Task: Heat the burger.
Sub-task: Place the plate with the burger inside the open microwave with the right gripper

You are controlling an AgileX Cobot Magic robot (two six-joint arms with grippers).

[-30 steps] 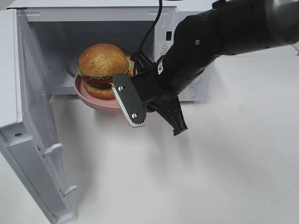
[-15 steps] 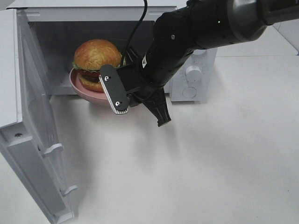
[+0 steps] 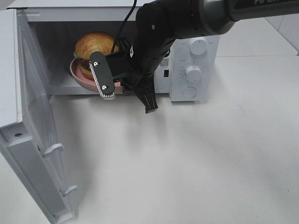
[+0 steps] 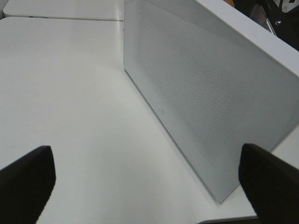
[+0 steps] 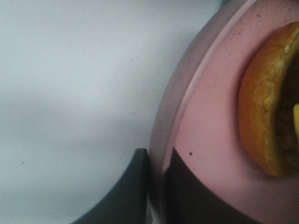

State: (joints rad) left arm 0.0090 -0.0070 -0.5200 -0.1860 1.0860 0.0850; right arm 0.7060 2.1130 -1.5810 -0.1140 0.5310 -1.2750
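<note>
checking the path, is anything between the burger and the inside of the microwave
Nothing visible does. The microwave has its door swung wide open, and the burger on its pink plate is right at the opening.

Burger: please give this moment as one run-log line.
burger: on pink plate, in open microwave mouth; right gripper: shut on its rim; left gripper: open, empty

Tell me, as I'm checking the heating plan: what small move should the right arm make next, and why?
Probably ease the pink plate a little deeper into the microwave. The right tool is shut on its rim, the burger sits on it, and the plate seems near the cavity's front edge, where the closing door might catch it.
</note>
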